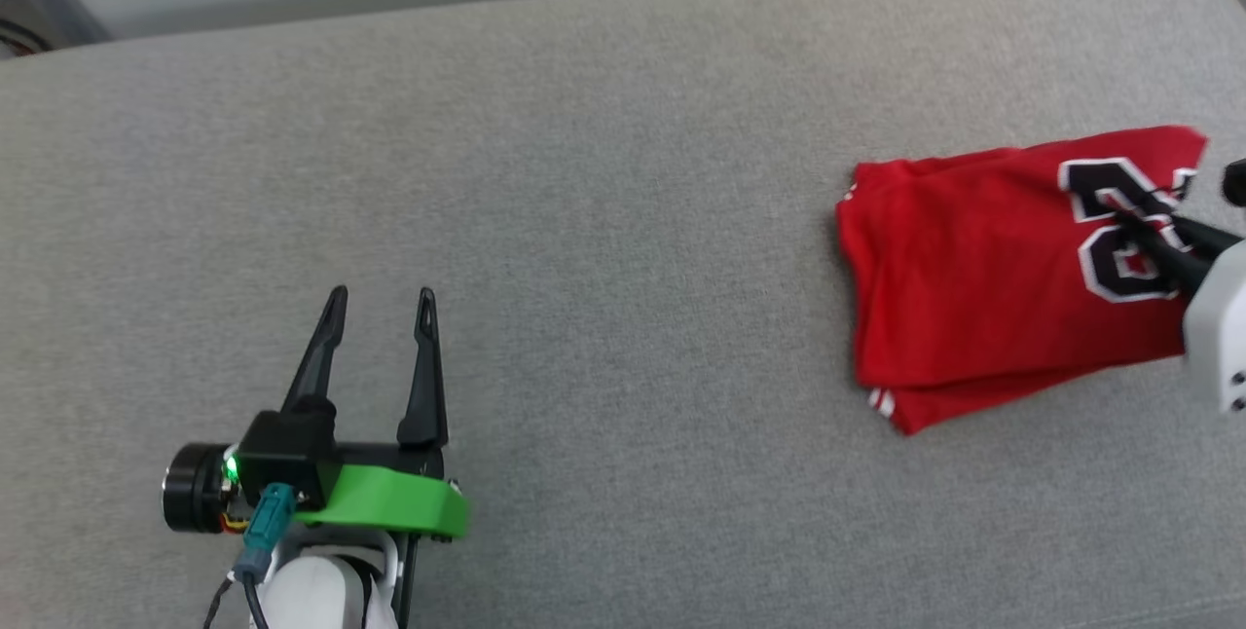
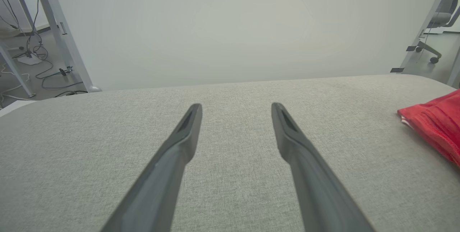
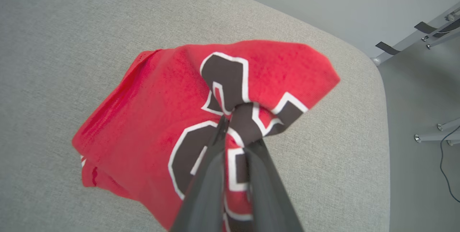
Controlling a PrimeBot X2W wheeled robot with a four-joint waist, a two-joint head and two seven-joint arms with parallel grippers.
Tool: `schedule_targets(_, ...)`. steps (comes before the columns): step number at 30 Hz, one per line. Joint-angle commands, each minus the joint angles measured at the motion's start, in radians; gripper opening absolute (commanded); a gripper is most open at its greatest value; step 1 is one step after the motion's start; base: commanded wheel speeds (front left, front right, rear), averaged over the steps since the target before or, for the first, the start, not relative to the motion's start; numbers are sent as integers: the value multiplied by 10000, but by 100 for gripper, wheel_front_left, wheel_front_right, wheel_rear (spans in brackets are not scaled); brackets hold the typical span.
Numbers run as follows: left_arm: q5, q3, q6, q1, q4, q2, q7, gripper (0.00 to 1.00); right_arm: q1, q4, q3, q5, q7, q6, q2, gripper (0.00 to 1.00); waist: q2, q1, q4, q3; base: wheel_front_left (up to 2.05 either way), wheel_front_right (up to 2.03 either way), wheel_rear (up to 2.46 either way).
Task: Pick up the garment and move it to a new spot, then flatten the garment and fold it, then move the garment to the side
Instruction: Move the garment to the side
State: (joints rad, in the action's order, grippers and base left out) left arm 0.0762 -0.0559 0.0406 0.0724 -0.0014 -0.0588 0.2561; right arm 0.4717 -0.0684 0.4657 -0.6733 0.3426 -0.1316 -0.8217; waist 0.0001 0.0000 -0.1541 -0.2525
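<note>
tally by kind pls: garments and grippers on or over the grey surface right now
Garment: 1, a folded red garment partly lifted at the right end of the grey surface
Grippers: 2, the left gripper open over bare fabric and the right gripper shut on the garment's printed number
Total: 3

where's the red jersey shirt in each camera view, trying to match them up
Head view: folded red jersey T-shirt with black number print at the right edge, mid-height, pinched by the right hand.
Left wrist view: its red corner at the right edge, mid-height.
Right wrist view: centre of the picture, print bunched in the shut right hand.
Shared landmark: the grey fabric surface under it.
</note>
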Motion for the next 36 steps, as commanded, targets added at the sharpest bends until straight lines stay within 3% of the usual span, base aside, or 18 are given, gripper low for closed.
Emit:
schedule_targets(1,-134,35,44,223,-108,-80,57,100,329,-220,-88,196,-167,9,-143,0,-1,0,-618,-957,0,0,0)
schedule_targets(9,-304,40,152,899,-604,-305,57,100,1652,-2450,-600,884,-901,9,-524,0,-1,0,-586,-2342,0,0,0)
schedule_targets(19,-421,-28,220,1348,-1038,-469,57,100,3067,-5148,-1561,1694,-1236,9,-690,0,-1,0,-362,-3257,0,0,0)
schedule_targets(27,-483,-62,144,1334,-1214,-506,57,100,3771,-6590,-2138,2320,-2233,9,-260,0,-1,0,-290,-3391,0,0,0)
schedule_targets(28,-477,-63,139,1332,-1192,-510,57,100,3840,-6822,-2273,2439,-2399,9,-161,46,-1,0,-271,-3334,0,0,0)
schedule_targets(29,-472,-61,129,1330,-1179,-508,57,100,3882,-6977,-2337,2571,-2537,9,-96,100,-1,0,-254,-3268,0,0,0)
schedule_targets(36,-322,-85,71,1139,-910,-414,57,100,3872,-7453,-2706,3170,-3913,9,161,100,-1,0,-68,-2396,0,0,0)
